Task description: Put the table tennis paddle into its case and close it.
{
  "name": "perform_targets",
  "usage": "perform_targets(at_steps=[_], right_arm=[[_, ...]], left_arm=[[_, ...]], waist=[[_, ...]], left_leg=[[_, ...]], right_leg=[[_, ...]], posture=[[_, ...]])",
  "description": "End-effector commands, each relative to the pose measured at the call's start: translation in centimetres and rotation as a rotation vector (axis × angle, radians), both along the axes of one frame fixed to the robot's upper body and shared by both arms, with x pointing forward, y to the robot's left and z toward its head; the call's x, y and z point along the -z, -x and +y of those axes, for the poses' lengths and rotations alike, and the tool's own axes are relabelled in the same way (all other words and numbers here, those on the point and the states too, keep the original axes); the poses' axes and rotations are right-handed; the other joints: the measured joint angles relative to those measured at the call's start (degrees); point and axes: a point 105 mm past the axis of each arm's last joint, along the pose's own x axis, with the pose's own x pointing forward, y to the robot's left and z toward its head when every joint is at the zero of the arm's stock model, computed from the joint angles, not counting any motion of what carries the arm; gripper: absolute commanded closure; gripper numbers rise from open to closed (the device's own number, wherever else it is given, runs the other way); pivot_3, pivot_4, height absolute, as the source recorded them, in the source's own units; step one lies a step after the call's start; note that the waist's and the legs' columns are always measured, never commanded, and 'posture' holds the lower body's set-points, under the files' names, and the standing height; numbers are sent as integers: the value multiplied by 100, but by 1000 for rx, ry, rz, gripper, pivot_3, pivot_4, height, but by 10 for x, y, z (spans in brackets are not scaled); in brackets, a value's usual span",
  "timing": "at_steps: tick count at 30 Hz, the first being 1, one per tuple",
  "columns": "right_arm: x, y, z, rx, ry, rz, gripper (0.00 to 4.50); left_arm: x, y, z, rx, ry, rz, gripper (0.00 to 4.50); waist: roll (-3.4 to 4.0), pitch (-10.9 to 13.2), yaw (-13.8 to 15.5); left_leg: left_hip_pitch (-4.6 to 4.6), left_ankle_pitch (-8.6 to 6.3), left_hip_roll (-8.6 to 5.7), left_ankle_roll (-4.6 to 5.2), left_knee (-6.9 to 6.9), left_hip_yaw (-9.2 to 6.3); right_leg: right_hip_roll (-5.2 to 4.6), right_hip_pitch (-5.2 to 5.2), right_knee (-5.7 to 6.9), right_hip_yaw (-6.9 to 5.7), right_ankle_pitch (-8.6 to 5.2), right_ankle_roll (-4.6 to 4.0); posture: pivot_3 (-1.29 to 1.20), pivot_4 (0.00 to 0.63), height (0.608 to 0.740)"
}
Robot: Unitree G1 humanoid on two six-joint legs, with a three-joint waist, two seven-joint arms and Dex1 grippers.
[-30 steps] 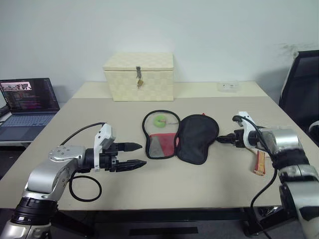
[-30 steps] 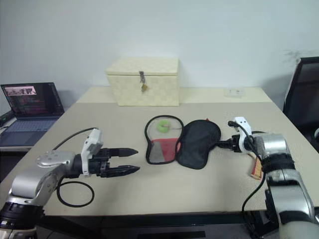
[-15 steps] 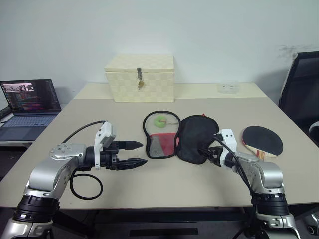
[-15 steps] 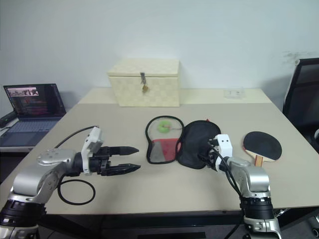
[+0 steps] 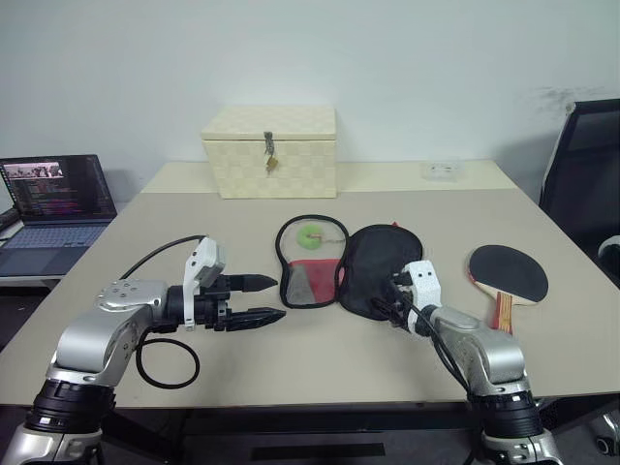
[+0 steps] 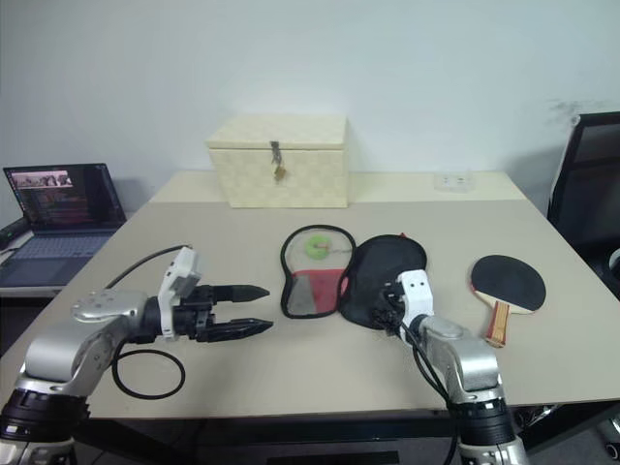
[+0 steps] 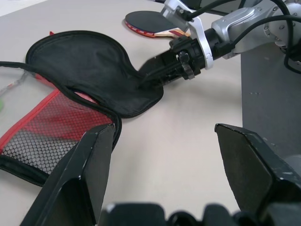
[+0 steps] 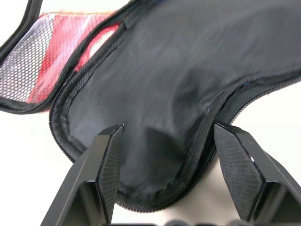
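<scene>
- While the case [image 5: 349, 267] lies unzipped and spread flat in the middle of the table [image 5: 242, 373], my right fingers [image 8: 164, 174] stand apart on either side of the narrow handle end of its black half, tips close over the fabric; I cannot tell whether they touch it.
- Its other half, with the red panel and black mesh pocket, lies on the left side, with a small green tag [image 5: 311, 237] on the far part of it.
- Off to the right of the case, well apart from it, the table tennis paddle [image 5: 508, 273] rests flat on the table, black face up, striped handle pointing toward the near edge.
- My left fingers [image 5: 260, 299] hover apart above the table, empty, pointing toward the mesh half and stopping short of it.
- A black cable [image 5: 167, 364] loops on the table just under my left arm.
- At the far side of the table stands a cream woven box [image 5: 270, 150] with a metal latch, lid down.
- A small clear plastic item [image 5: 444, 170] sits near the far right corner.
- An open laptop [image 5: 56, 209] stands on a separate surface at the left, and a black chair [image 5: 584, 184] is at the right edge.
- Nothing lies between the paddle and the open case.
</scene>
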Motion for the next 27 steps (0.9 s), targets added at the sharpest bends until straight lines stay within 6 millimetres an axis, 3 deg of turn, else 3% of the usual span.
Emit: perform_targets(at_steps=[1, 10, 12, 17, 20, 23, 27], right_arm=[[-17, -1, 1, 2, 18, -99, 1322], [1, 4, 7, -2, 25, -31, 1322], [2, 3, 6, 8, 33, -30, 1691], [-12, 0, 2, 26, -6, -105, 1806], [-14, 1, -1, 52, -20, -115, 1136], [-13, 1, -3, 69, -7, -118, 92], [-5, 2, -7, 109, 22, -97, 37]], left_arm=[[-9, 1, 4, -10, -6, -40, 793], [-9, -2, 1, -5, -5, -44, 793], [-9, -2, 1, -6, -5, -44, 793], [-9, -2, 2, -11, -5, -42, 793], [-9, -3, 2, -10, -5, -42, 793], [-9, -3, 2, -9, -8, -43, 793], [-10, -5, 2, -6, -13, -45, 793]], waist=[[0, 0, 1], [-1, -1, 1], [-2, -1, 1], [-1, -1, 1], [-2, -1, 2], [-1, -1, 2], [-1, -1, 3]], left_leg=[[0, 0, 0, 0, 0, 0], [0, 0, 0, 0, -1, 1], [2, 0, 1, 0, -1, 0], [2, 0, 0, 0, -1, 1], [2, 0, 0, 0, -1, 1], [2, 0, 1, 0, -1, 1], [2, 0, 1, 0, -1, 1]], right_leg=[[0, 0, 0, 0, 0, 0], [0, 0, 0, 1, 0, -1], [0, 0, 1, 1, 0, -1], [0, 0, 0, 1, 0, -1], [0, 0, 0, 1, 0, -1], [0, 0, 0, 2, 0, -1], [0, 0, 0, 1, -1, -1]], posture=[[0, 150, 740], [0, 150, 740], [0, 150, 740], [0, 150, 740], [0, 150, 740], [0, 150, 740], [0, 150, 740]])
